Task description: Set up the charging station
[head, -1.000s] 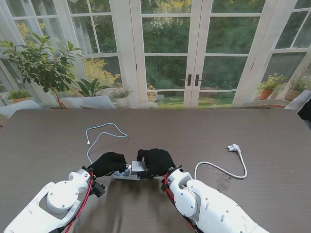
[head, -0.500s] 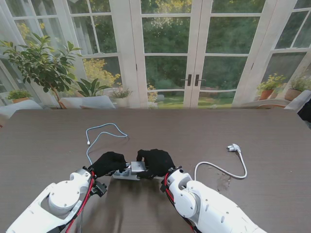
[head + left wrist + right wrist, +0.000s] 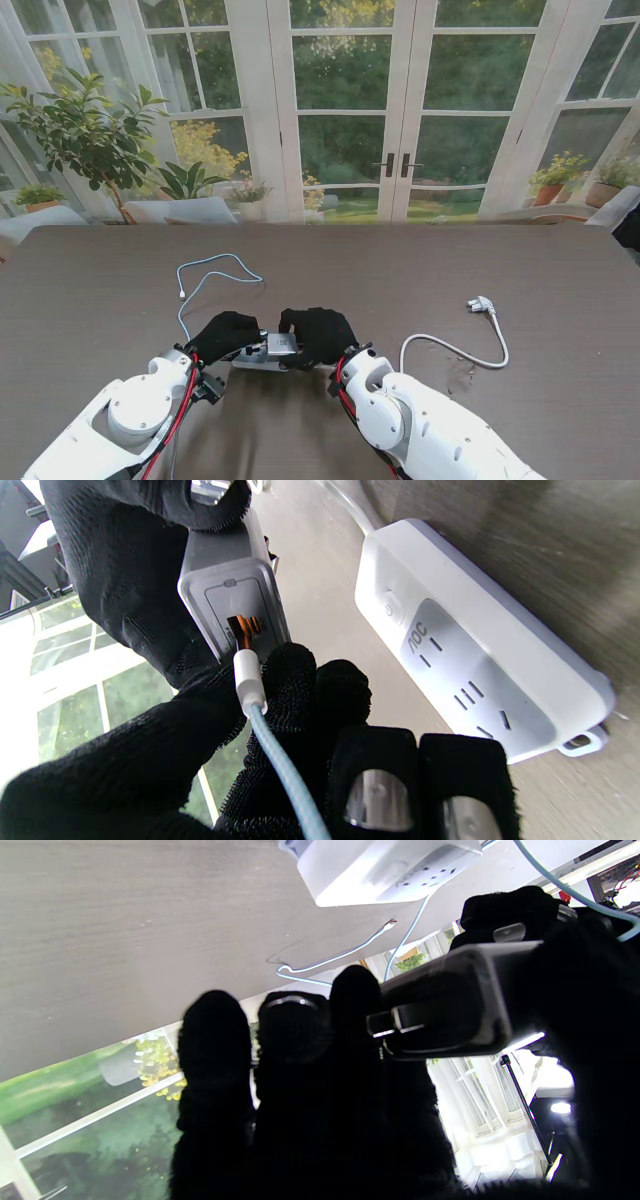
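Note:
My right hand (image 3: 320, 334) is shut on a grey charger block (image 3: 281, 345), holding it just above the white power strip (image 3: 258, 363). In the left wrist view the charger block (image 3: 232, 580) shows its orange USB port. My left hand (image 3: 226, 335) pinches the white USB plug (image 3: 248, 677) of the pale blue cable (image 3: 215, 272), and the plug's tip sits at that port. How deep the plug is, I cannot tell. The power strip (image 3: 475, 645) lies flat with its sockets unused. In the right wrist view the charger block (image 3: 450, 1005) shows its folded prongs, gripped by my right hand (image 3: 300, 1080).
The strip's white cord (image 3: 455, 350) curls to my right and ends in a loose wall plug (image 3: 482, 304) on the dark wooden table (image 3: 90, 300). The blue cable's free end (image 3: 181, 295) lies farther from me on the left. Windows and plants stand beyond the table's far edge.
My right hand and the charger block have shifted very slightly to the left, my left hand slightly to the right. The grips look the same.

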